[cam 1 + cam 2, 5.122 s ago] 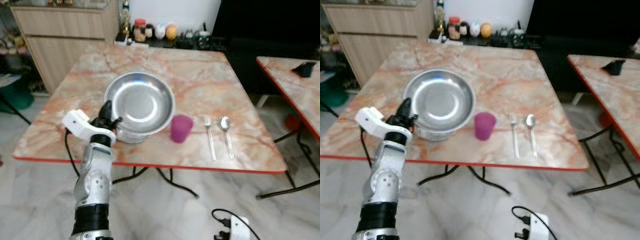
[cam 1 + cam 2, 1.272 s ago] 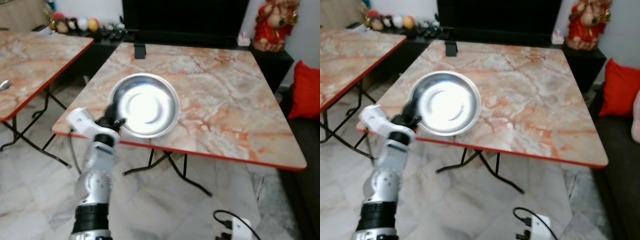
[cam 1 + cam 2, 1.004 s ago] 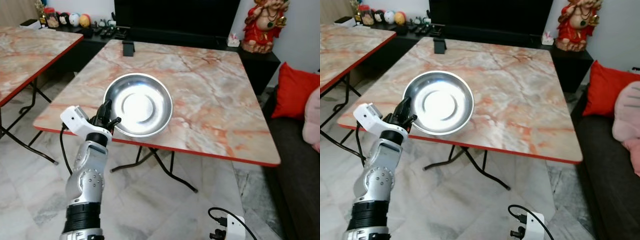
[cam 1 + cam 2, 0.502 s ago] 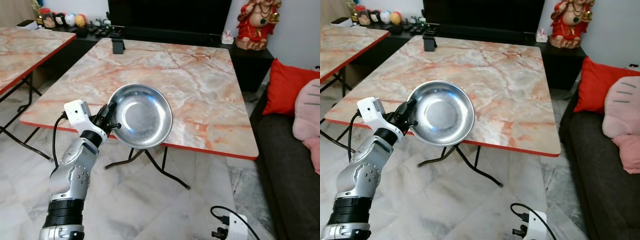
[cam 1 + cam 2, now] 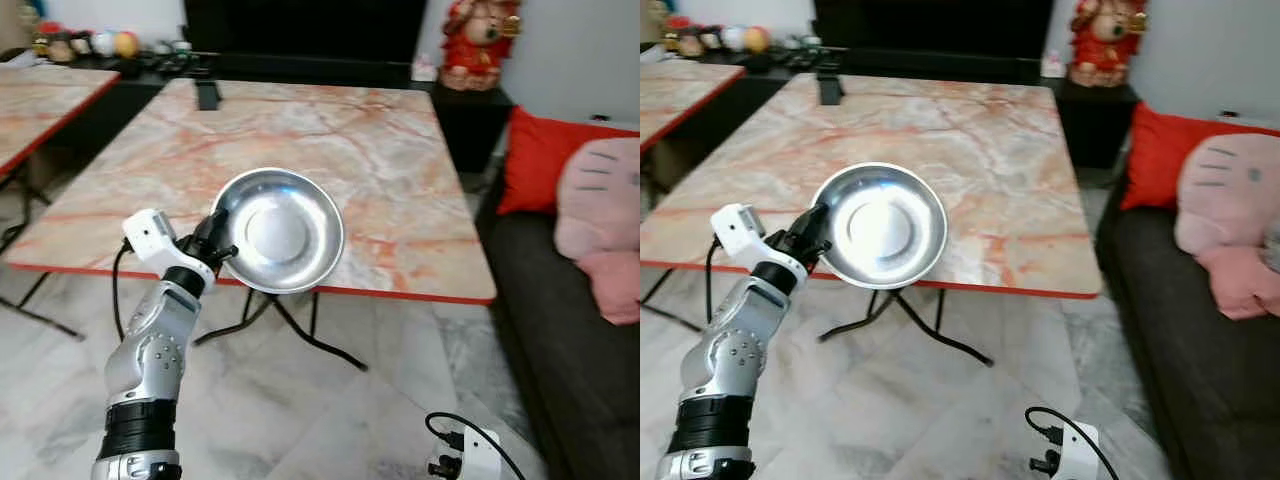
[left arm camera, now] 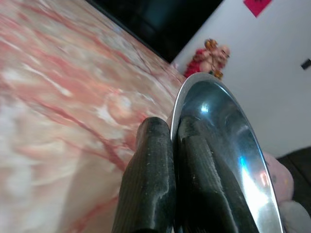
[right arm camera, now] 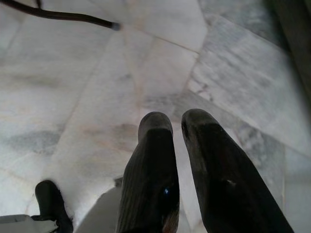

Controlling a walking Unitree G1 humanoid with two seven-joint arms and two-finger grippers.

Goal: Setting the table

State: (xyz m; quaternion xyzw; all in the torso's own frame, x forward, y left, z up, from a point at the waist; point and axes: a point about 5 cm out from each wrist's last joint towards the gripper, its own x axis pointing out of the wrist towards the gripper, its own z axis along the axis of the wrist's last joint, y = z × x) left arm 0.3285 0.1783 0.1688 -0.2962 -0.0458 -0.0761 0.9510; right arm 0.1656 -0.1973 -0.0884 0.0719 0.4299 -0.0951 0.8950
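Observation:
A round steel bowl (image 5: 280,230) is held tilted in the air at the near edge of the marble table (image 5: 400,190), its hollow facing me. My left gripper (image 5: 215,240) is shut on the bowl's left rim. In the left wrist view the two black fingers (image 6: 150,174) pinch the thin rim of the bowl (image 6: 218,126). My right gripper (image 7: 177,126) hangs low over the pale floor tiles, its fingers close together with nothing between them.
A small black object (image 5: 207,95) stands at the table's far end. A second marble table (image 5: 40,100) is at the left. At the right are a dark sofa with a red cushion (image 5: 545,150) and a pink plush (image 5: 600,220). The white device (image 5: 470,460) low at the right is my right gripper.
The whole view has swung right, bringing the sofa and pink plush further in. The bowl stays in my left gripper, at about the same place before me.

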